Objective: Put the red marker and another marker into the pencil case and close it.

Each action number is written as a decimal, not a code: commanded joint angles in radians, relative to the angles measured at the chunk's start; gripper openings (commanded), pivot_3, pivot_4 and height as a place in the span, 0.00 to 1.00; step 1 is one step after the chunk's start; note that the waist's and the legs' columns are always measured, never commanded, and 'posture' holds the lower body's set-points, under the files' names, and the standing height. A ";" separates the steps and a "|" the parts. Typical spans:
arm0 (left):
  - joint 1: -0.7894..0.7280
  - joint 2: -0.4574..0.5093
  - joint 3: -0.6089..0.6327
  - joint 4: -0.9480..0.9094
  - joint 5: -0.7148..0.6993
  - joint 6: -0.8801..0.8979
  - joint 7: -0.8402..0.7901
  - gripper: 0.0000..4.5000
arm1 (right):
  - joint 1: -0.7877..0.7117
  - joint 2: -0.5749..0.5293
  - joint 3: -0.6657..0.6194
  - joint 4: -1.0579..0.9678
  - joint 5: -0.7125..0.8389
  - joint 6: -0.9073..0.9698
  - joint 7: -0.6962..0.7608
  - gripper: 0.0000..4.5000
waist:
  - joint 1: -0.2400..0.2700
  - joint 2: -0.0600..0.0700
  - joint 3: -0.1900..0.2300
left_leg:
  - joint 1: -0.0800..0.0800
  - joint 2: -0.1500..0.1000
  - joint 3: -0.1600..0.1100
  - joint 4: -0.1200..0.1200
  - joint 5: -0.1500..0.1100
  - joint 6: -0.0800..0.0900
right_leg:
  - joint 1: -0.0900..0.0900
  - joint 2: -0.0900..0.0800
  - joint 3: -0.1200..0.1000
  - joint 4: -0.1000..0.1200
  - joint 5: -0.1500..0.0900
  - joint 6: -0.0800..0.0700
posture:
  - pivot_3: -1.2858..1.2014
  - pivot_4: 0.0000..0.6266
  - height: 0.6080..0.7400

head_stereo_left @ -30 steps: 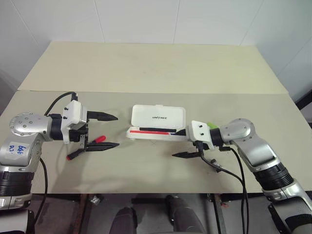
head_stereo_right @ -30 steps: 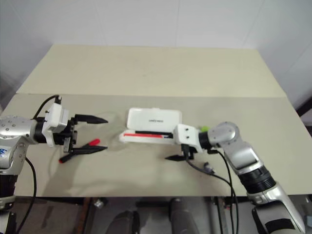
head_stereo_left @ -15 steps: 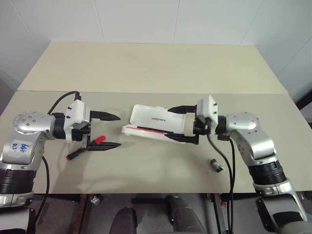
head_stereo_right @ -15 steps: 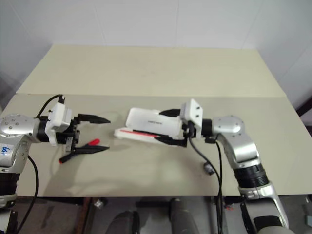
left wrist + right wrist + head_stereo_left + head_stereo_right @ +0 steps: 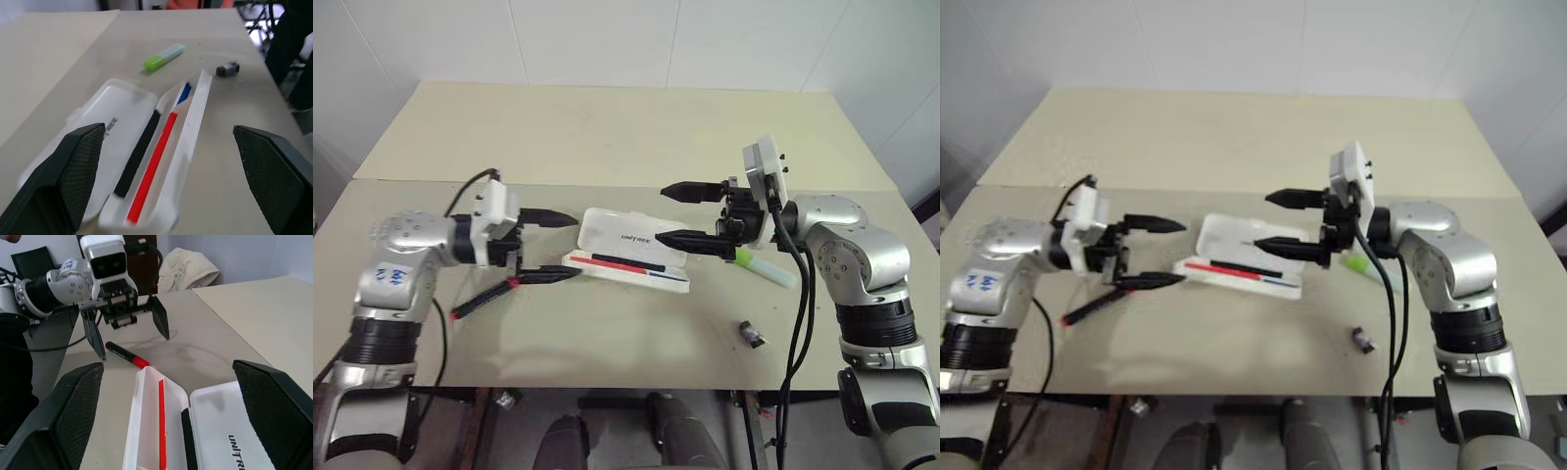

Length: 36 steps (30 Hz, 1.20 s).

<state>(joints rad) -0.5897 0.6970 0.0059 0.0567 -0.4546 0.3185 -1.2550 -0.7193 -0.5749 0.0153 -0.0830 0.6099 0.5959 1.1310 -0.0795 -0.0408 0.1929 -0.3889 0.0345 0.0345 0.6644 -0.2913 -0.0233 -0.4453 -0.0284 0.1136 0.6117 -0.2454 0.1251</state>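
The pencil case point(image 5: 631, 251) lies wide open in the middle of the beige desk point(image 5: 607, 137), lid laid flat toward the far side with its dark lettering up, and the tray nearer the robot showing a red-and-blue stripe and a black strip along its length. No marker in it yet. The left hand point(image 5: 551, 245) hovers just off the case's left end, fingers spread wide and gripping nothing — one black finger on the far side, one on the near side. Right under that near finger lies the red marker point(image 5: 481, 299), flat on the desk, slanting away toward the front left edge, just beside the case but not touching it. Over on the other side, the right hand point(image 5: 673, 213) hangs above the case's right end, also fully released, empty, pointing across toward the left hand. The light green marker point(image 5: 766, 267) rests on the desk to the right of the case, near it, below the right wrist. A small dark stubby object point(image 5: 751, 335) sits apart — closer to the front edge.
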 commanded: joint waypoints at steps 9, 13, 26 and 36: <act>-0.061 -0.174 -0.058 0.079 0.023 0.088 0.117 1.00 | 0.074 0.010 -0.028 -0.128 0.014 -0.014 -0.083 0.99 | -0.003 0.000 0.000 | 0.001 0.000 0.000 0.000 0.000 0.000 | 0.000 0.000 0.000 0.001 0.000 0.000 | 0.52 0.24 1.00; -0.046 -0.191 -0.090 0.091 0.065 0.074 0.140 1.00 | 0.097 0.011 -0.034 -0.158 0.026 -0.005 -0.111 0.99 | -0.002 0.000 0.000 | 0.001 0.000 0.000 0.000 0.000 0.000 | 0.000 0.000 0.001 0.001 0.000 0.000 | 0.52 0.24 1.00; 0.066 -0.201 -0.172 0.070 0.132 0.059 0.135 1.00 | 0.143 0.006 -0.052 -0.224 0.059 0.013 -0.178 0.99 | 0.000 0.000 0.000 | 0.001 -0.001 0.000 0.000 0.000 0.000 | 0.000 0.000 0.001 0.001 0.000 0.000 | 0.52 0.24 1.00; 0.041 -0.199 -0.160 0.054 0.131 -0.025 0.103 1.00 | 0.147 -0.018 -0.036 -0.229 0.056 -0.012 -0.129 0.99 | 0.000 0.000 0.000 | 0.001 -0.001 0.000 0.000 0.000 0.000 | 0.000 0.000 0.001 0.001 0.000 0.000 | 0.52 0.24 1.00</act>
<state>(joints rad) -0.5298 0.4894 -0.1725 0.1600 -0.3100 0.3151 -1.1368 -0.5697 -0.5791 -0.0061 -0.2737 0.6549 0.6082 0.9809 -0.0790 -0.0408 0.1929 -0.3878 0.0339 0.0341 0.6647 -0.2911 -0.0231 -0.4449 -0.0284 0.1148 0.6123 -0.2453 0.1252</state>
